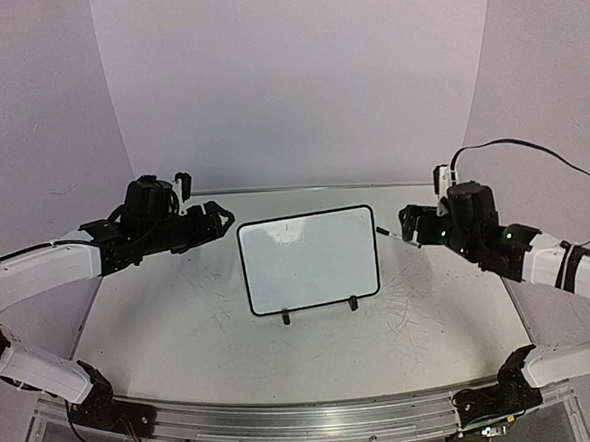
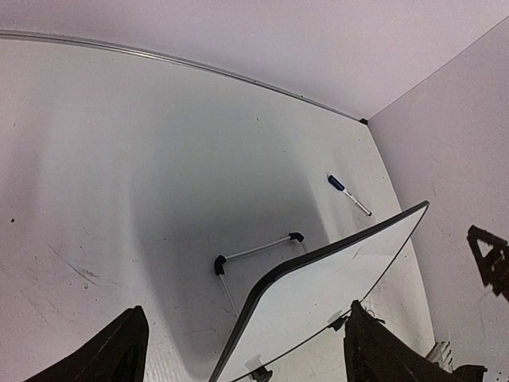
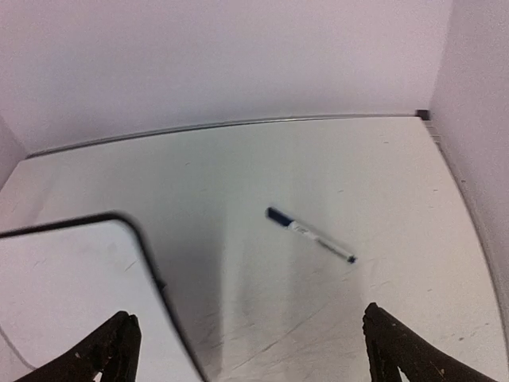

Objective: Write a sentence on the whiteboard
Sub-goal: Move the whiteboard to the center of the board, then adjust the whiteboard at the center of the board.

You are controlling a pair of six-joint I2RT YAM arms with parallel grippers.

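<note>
- The whiteboard (image 1: 309,261) stands near the middle of the bench (image 1: 171,319), between the two arms and touching neither.
- It is a small rectangle, wider than tall, with a thin black frame and rounded corners.
- Two small black feet (image 1: 286,318) sit under its lower edge, on the bench.
- It leans back on a wire stand (image 2: 256,250). The left wrist view shows the stand's two black-tipped ends resting on the bench behind the board.
- In the top view the board sits a little askew, its top edge rising towards the right.
- Its face is white and glossy, with only a few faint grey streaks. No words can be read on it in any view.
- A marker (image 3: 310,235) with a white barrel and a dark blue cap lies flat on the bench, behind the board's right edge and apart from it.
- The left arm (image 1: 48,271) reaches in from the left. The left jaws are spread wide and empty, near the board's upper left corner and not touching it.
- The right arm (image 1: 543,256) reaches in from the right. The right jaws are wide apart and hold nothing, and the marker lies on the bench ahead of them.
- The bench top is pale and covered in fine scuffs, with lilac walls around it.
</note>
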